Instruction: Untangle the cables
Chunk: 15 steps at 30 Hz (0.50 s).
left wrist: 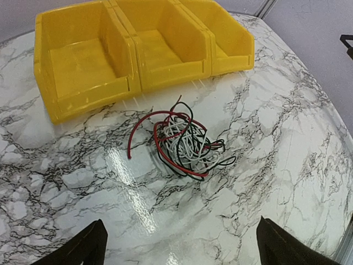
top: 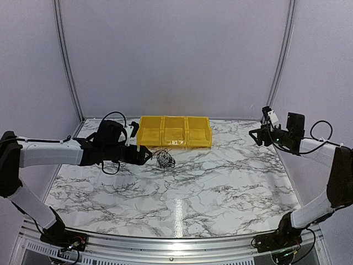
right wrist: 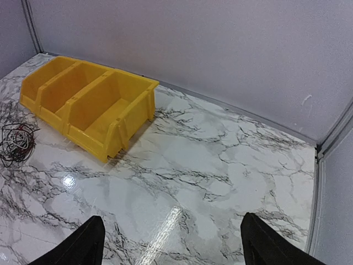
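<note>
The cables lie in a small tangle of red, black and pale wires on the marble table, just in front of the yellow bins. The same bunch shows as a dark knot of cables in the top view and as cables at the left edge of the right wrist view. My left gripper hovers over the table a little short of the tangle, jaws wide open and empty. At the far right my right gripper stands open too, well away from the wires, with only bare marble between its fingers.
A row of three joined yellow bins stands at the back of the table, right behind the tangle. Grey walls enclose the table on three sides. The marble tabletop stretches toward the near edge.
</note>
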Tool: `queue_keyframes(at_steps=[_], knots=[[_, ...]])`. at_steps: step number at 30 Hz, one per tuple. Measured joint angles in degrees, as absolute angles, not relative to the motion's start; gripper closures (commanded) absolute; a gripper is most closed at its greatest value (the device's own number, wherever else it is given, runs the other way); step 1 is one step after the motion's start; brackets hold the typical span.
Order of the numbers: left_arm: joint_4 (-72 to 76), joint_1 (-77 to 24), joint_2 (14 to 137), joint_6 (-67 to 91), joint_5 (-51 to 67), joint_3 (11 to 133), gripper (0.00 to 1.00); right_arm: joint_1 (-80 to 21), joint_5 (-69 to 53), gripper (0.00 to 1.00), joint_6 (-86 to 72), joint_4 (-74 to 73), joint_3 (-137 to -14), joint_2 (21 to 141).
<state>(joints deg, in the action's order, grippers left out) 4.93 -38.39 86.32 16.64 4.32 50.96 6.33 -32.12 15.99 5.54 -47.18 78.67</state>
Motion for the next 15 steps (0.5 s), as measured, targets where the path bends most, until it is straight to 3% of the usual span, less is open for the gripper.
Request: queue_keyframes(at_steps=[15], knots=[[7.14, -42.87, 105.95, 26.48, -4.84, 63.92, 0.01, 3.9, -43.11, 0.21, 20.91, 3.81, -47.18, 78.98]])
